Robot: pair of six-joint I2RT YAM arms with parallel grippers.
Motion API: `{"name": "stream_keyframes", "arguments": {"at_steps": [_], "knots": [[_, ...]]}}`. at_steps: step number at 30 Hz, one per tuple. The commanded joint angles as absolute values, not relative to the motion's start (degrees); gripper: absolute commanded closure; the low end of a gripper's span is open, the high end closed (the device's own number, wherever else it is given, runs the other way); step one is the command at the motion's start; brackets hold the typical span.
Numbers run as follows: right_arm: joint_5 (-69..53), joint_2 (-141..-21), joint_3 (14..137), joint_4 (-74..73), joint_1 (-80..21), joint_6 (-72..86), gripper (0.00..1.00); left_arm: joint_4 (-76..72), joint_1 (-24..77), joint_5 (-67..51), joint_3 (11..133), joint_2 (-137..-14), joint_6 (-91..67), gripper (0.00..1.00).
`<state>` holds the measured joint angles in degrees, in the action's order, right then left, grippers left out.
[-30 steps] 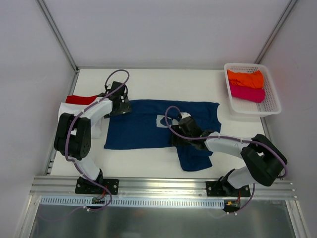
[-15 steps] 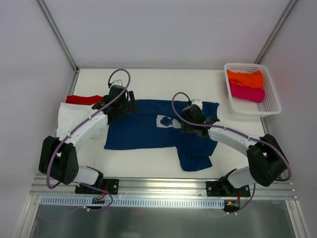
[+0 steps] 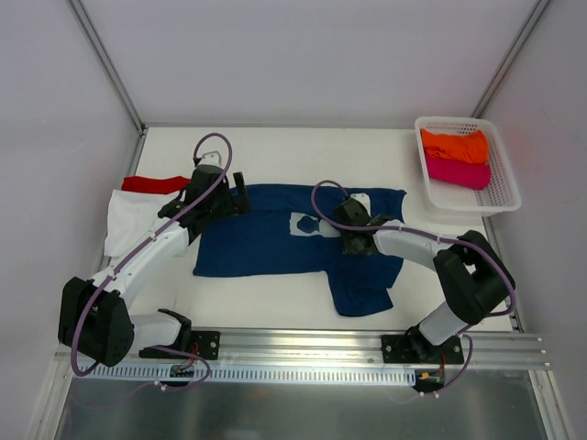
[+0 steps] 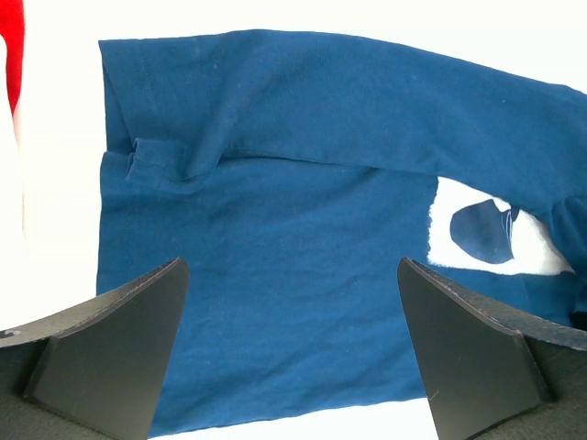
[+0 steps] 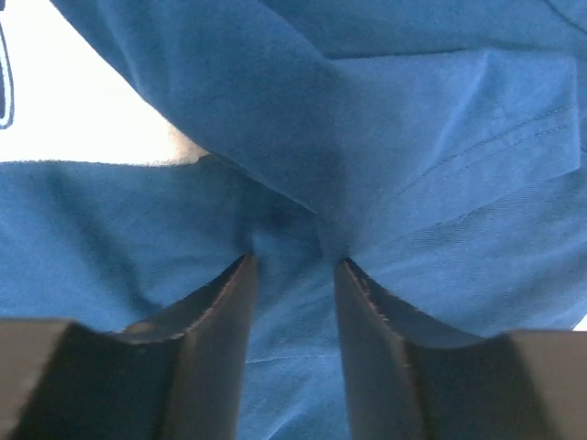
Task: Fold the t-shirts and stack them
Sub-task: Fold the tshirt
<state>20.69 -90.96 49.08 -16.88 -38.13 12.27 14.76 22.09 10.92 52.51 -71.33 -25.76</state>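
Your navy tee (image 3: pixel 266 243) lies spread across the middle of the surface (image 3: pixel 303 156), its white print (image 3: pixel 307 223) facing up. One sleeve (image 3: pixel 362 289) sticks out toward the near edge, while the far side looks already turned in along a straight fold.

Your right tool (image 5: pixel 293 264) is planted on the cloth just beside the print, close to where that loose sleeve joins the body. Its jaws stand a little apart with a pucker of navy cloth between them; you cannot tell whether they bite yet. This looks like the spot to pinch so the sleeve can be carried over the body.

Your left tool (image 4: pixel 291 266) hangs above the hem end of the tee with its jaws wide apart, holding nothing. It is probably placed there to take or pin that end while the fold is made.

At the left edge, a white tee (image 3: pixel 128 220) and a red tee (image 3: pixel 151 184) lie touching each other, which looks like the start of the stack.

The basket (image 3: pixel 503 183) in the far right corner holds an orange tee (image 3: pixel 454 145) and a magenta tee (image 3: pixel 457 171), side by side and both waiting their turn.
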Motion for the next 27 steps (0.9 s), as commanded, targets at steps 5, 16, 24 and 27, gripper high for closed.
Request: {"name": "stream_keyframes", "arguments": {"at_steps": [5, 16, 24, 27], "knots": [[24.9, -88.5, 52.0, -20.4, -38.1, 10.8, 0.58, 13.2, 22.2, 10.5, 51.4, -71.6, -24.2, 0.01], [27.8, -85.4, 54.9, -23.9, -38.1, 8.7, 0.56, 13.2, 22.1, 9.2, 51.8, -72.9, -24.6, 0.01], [27.1, -92.1, 56.2, -22.5, -37.9, 8.7, 0.57, 13.3, 22.1, 9.8, 50.9, -71.8, -23.6, 0.01], [26.5, -93.2, 56.2, -22.3, -37.8, 9.0, 0.63, 13.2, 22.2, 10.1, 50.6, -71.6, -23.3, 0.01]]}}
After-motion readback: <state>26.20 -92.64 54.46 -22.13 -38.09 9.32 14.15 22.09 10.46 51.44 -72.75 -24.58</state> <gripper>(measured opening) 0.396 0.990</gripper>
